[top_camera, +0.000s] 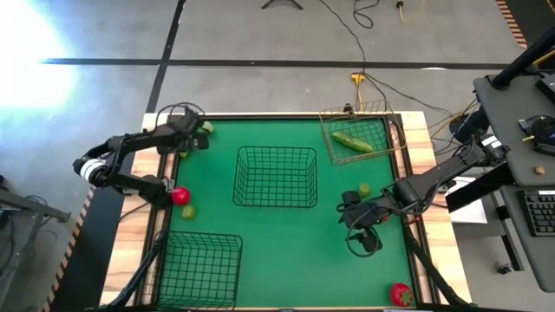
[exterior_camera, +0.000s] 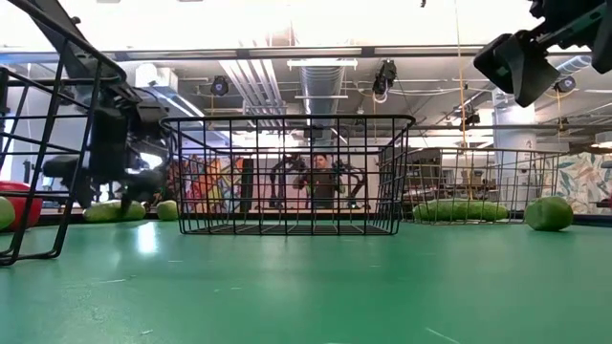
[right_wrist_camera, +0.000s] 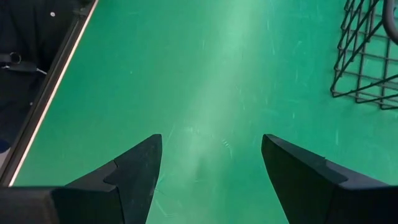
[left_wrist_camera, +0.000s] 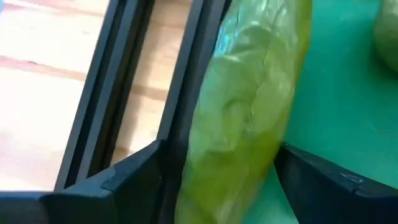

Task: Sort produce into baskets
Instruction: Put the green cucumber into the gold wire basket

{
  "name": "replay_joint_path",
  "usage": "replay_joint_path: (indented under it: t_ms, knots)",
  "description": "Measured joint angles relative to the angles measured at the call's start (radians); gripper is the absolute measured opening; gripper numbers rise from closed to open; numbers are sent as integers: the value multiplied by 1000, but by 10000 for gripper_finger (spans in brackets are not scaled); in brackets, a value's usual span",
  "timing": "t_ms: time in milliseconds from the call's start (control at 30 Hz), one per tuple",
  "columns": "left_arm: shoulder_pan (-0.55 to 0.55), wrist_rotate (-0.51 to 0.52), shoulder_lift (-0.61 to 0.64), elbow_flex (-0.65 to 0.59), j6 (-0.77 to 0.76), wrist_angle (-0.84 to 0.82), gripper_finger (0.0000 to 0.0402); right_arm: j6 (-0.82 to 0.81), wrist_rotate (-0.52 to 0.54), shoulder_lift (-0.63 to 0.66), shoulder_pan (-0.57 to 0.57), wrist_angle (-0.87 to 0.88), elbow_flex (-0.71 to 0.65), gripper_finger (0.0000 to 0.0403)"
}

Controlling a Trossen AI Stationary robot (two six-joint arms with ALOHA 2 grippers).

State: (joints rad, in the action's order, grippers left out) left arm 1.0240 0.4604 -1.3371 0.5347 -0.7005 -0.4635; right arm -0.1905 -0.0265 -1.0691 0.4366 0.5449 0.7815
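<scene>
Cucumber (left_wrist_camera: 249, 112) sits at the mat's 10 o'clock corner, between the left gripper's (top_camera: 192, 139) spread fingers, not squeezed yet. Right gripper (top_camera: 362, 236) hangs wide open, empty, around 4 o'clock of the centre basket (top_camera: 276, 176).

Grey concrete floor (top_camera: 260, 35), ceiling ducts (exterior_camera: 320, 81), perhaps a mural (exterior_camera: 206, 182).
</scene>
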Motion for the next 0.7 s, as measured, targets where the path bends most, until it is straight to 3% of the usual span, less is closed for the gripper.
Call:
replay_joint_path:
  t_ms: [200,400,467,700]
  knots:
    - [-52,47,0,-49,-13,105,277,8,1,0,0,-2,-1,270]
    - [-134,128,-3,-71,-65,124,237,7,3,0,0,-4,-1,270]
    - [-151,72,-3,-76,-83,147,218,-1,5,0,0,-4,-1,270]
    - [-238,48,-3,-80,-83,154,142,-31,27,0,0,-4,-1,270]
